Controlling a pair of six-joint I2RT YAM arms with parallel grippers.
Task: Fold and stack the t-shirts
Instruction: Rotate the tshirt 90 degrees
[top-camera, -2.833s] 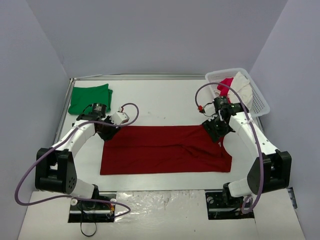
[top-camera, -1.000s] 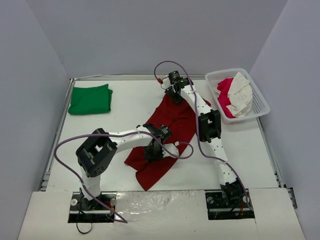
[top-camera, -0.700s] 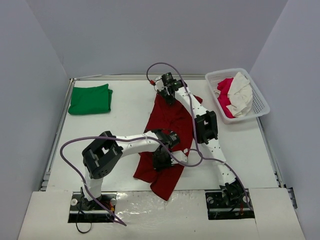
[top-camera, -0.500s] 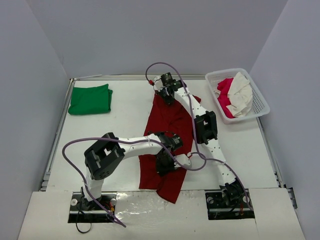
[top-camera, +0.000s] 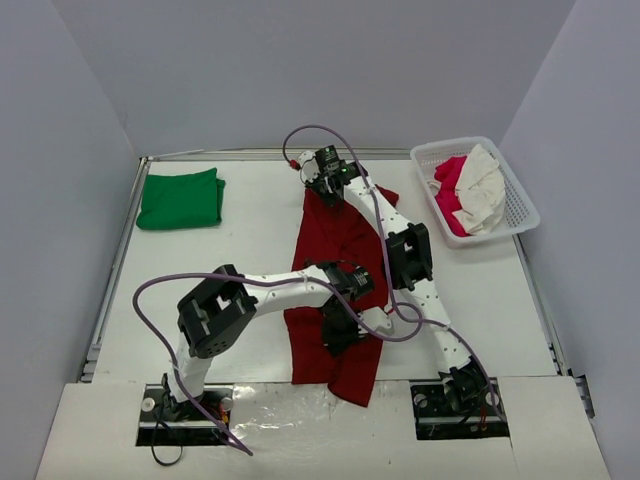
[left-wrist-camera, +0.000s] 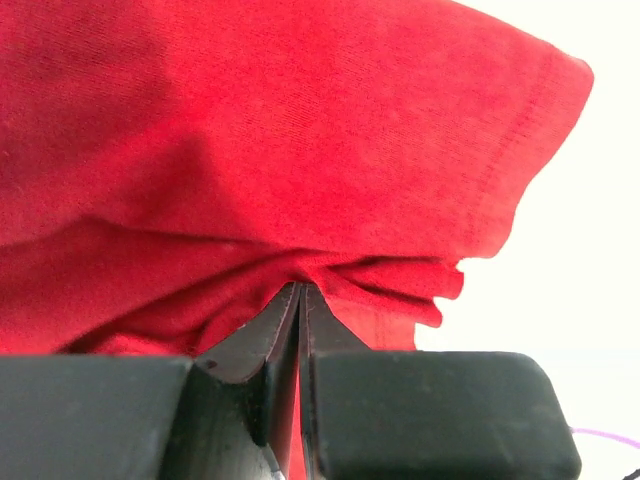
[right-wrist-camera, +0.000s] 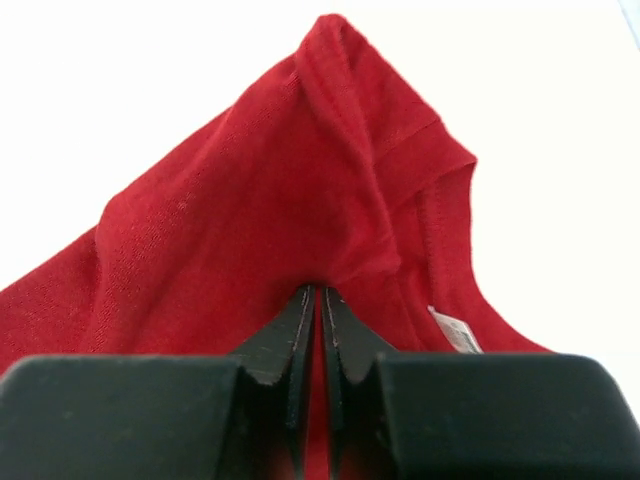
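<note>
Dark red t-shirt lies well left of the basket, pulled into a long strip on the worktop. Its far end is about level with the basket; the other end is much nearer the front than the basket.

Your left fingers are clenched on a bunched pinch at that nearer end, by a hemmed edge. Your right fingers are clamped on a pinch at the far end, next to the collar seam.

Green t-shirt sits folded, farthest left of the basket, well apart from the red one.

Expect the cloth to be light and limp, with no stiffness. It'll likely sag and wrinkle between grips, and a thin pinch may slip. Take it at corners or seams, where doubled fabric gives more bite, and keep it taut.
</note>
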